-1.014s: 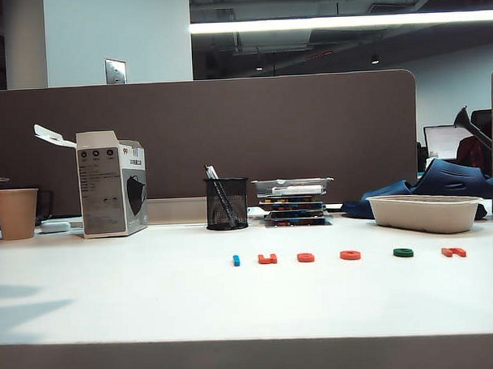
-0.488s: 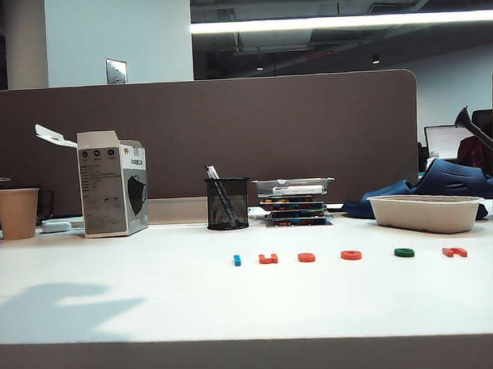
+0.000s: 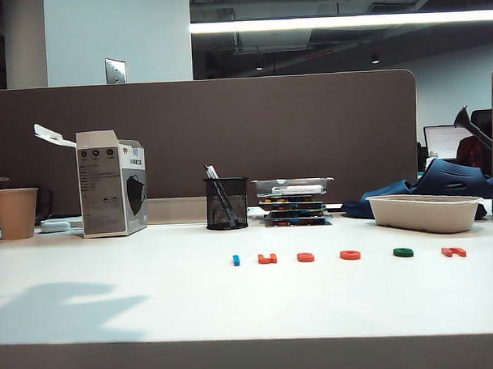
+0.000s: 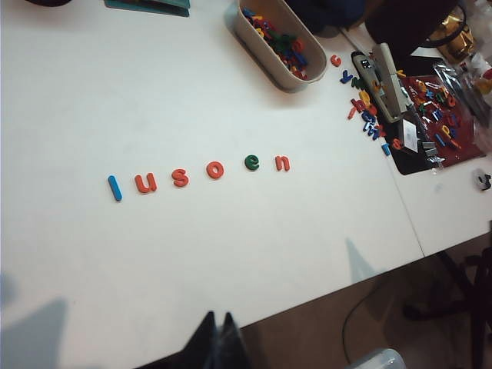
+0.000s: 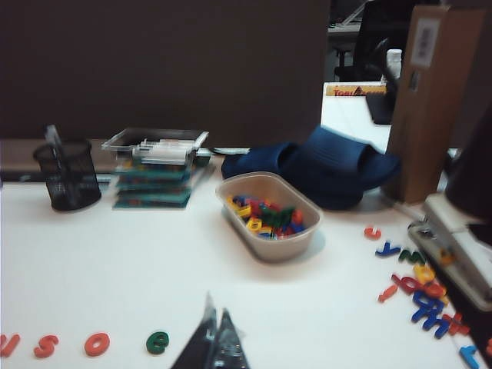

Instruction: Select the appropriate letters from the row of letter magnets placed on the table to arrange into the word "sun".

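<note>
**Six magnets in a row, both grippers closed and empty above the table**

Nearest to us in the left wrist view, the left gripper (image 4: 221, 342) hangs over the front edge of the table (image 4: 231, 246), its dark fingertips pressed together with nothing between them. The right gripper (image 5: 215, 342) shows the same in its own wrist view: tips meeting, nothing held, well above the table near the green e (image 5: 157, 342).

Next we find the row of letter magnets (image 4: 198, 172) lying flat on the white top, well apart from both grippers. It reads: a blue l (image 4: 114, 187), the red u (image 4: 145, 182), the red s (image 4: 180, 177), a red o (image 4: 215, 170), the green e, and the red n (image 4: 282, 162). Each letter lies apart from its neighbours.

Further back we see the beige oval tub (image 5: 269, 217), holding a heap of mixed red, blue, yellow and green letter magnets. More loose letters (image 5: 419, 288) are scattered beside it on the table.

At the back, by the partition, stand a black mesh pen cup (image 3: 226, 203) with pens in it, a stack of flat clear cases (image 3: 294, 201), an open white carton (image 3: 110, 183) whose contents we cannot see, and a paper cup (image 3: 16, 213).
</note>
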You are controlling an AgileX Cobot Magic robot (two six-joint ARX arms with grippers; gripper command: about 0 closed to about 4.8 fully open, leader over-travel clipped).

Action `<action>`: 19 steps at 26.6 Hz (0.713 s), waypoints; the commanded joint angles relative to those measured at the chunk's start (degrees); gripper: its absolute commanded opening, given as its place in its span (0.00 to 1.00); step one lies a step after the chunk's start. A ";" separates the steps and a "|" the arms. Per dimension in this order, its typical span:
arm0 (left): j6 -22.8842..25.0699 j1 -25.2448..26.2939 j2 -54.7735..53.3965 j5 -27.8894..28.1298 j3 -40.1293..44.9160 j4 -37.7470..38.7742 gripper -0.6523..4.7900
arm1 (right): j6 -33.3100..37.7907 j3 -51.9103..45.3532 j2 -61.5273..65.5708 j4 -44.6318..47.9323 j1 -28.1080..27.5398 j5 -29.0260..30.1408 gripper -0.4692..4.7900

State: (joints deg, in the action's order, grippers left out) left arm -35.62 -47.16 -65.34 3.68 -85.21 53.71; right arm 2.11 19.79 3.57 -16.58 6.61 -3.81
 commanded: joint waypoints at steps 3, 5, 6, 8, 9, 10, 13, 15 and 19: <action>0.22 0.07 0.17 0.17 -0.17 -0.68 0.11 | -0.83 12.61 10.86 -5.53 0.17 2.60 0.08; 0.24 0.07 0.17 0.20 -0.17 -0.68 0.11 | -0.81 17.68 16.26 -6.62 0.17 4.13 0.09; 0.24 0.07 0.17 0.20 -0.17 -0.68 0.11 | -0.79 19.91 18.84 -7.28 0.22 4.83 0.09; 0.24 0.07 0.17 0.20 -0.17 -0.76 0.11 | -0.13 25.70 26.34 -8.50 0.24 6.84 0.09; 0.24 0.07 0.15 0.22 -0.17 -0.76 0.11 | 0.59 29.22 31.08 -9.25 0.26 8.55 0.09; 0.24 0.07 0.15 0.22 -0.17 -0.74 0.11 | 1.62 32.61 35.69 -10.27 0.33 10.58 0.09; 0.24 0.07 0.15 0.33 -0.17 -0.70 0.11 | 3.65 38.29 44.26 -11.91 2.71 12.92 0.09; 0.24 0.07 0.15 1.29 -0.17 -0.72 0.11 | 3.91 41.59 50.18 -12.48 5.55 12.76 0.09; 0.26 0.07 0.15 4.37 -0.17 -0.70 0.11 | 3.93 48.94 63.80 -15.82 11.82 12.61 0.21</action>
State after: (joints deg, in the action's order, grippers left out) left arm -35.59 -47.18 -65.36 7.05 -85.21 53.58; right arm 5.74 66.94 64.51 -31.57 16.86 8.82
